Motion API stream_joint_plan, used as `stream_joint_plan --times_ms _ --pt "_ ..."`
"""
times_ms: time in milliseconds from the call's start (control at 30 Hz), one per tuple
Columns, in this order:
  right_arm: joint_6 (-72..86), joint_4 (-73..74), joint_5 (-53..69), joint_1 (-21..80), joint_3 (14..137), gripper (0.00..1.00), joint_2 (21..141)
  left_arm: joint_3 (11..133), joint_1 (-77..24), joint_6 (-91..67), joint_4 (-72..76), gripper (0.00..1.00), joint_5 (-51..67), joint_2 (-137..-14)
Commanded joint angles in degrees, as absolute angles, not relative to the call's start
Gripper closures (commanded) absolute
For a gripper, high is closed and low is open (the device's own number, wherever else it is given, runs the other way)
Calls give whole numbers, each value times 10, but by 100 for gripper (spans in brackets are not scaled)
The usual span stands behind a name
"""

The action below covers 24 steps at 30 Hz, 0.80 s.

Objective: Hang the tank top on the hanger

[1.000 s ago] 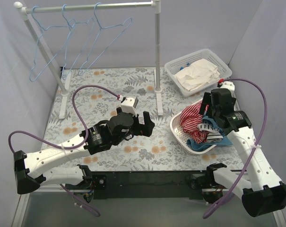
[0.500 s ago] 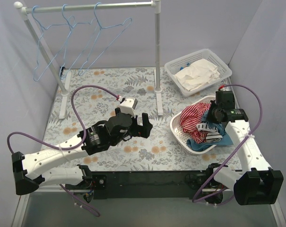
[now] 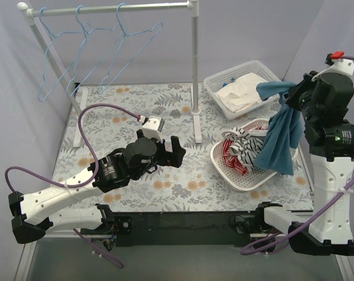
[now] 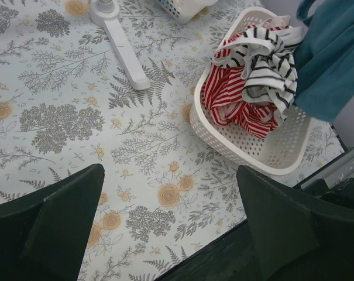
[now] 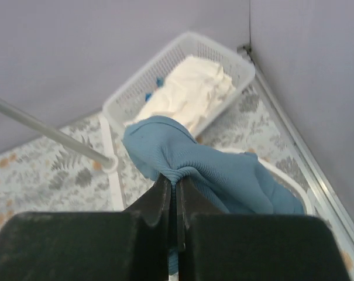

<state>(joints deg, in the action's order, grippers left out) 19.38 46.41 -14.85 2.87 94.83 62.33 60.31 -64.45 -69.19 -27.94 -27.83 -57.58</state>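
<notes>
At the right side of the scene the right claw [image 3: 289,95] is up high and closed tight on a fold of the soft teal-blue sleeveless tank top [image 3: 280,140]. The right wrist view shows its two dark fingers pressed together, with a ribbed edge of the cloth pinched between them [image 5: 175,196]. The rest of the tank top [image 5: 229,175] hangs down loosely from that grip. Its lower end drapes over the right part of the round white perforated plastic basket [image 3: 223,168] at the near right of the table. In that basket lie a crumpled red-and-white striped garment [image 3: 231,155] and, on top of it, a black-and-white striped cloth [image 3: 247,139]. Just beyond, at the far right, a rectangular white plastic basket [image 3: 216,93] holds folded white cloths [image 3: 244,93]. The left claw [image 3: 178,151] is near the middle of the table, above the grey-and-orange floral tablecloth [image 3: 136,99]. Its black fingers [image 4: 65,216] are spread wide and hold nothing, and it is well apart from the round basket. Three thin light-blue wire hangers [image 3: 125,34] hang by their hooks from the white clothes rail [image 3: 106,9] at the far left, all bare. They are well away from the tank top.
</notes>
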Motion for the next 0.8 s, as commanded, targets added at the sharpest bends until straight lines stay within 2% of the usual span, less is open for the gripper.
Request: stream_joint_plan --times_ms 0,167,267,333,500,533,667,767 --pt "193 449 -160 27 1064 99 647 634 -641 -675 -288 2 -294 -572" --pt "211 437 -118 27 1156 99 677 649 -641 -668 -287 2 -296 -578" --pt "241 407 -42 26 1215 99 703 661 -641 -663 -282 2 -305 -583" --pt "265 382 37 27 1224 99 715 677 -640 -661 -289 2 -319 -586" --pt "381 222 283 33 1151 99 726 700 -640 -662 -306 2 -373 -576" --pt "393 209 296 41 1149 99 732 706 -640 -664 -309 2 -383 -572" --pt "367 193 267 196 1167 99 765 716 -639 -676 -323 2 -438 -552" --pt "367 194 274 254 1187 99 801 726 -638 -685 -330 2 -454 -532"
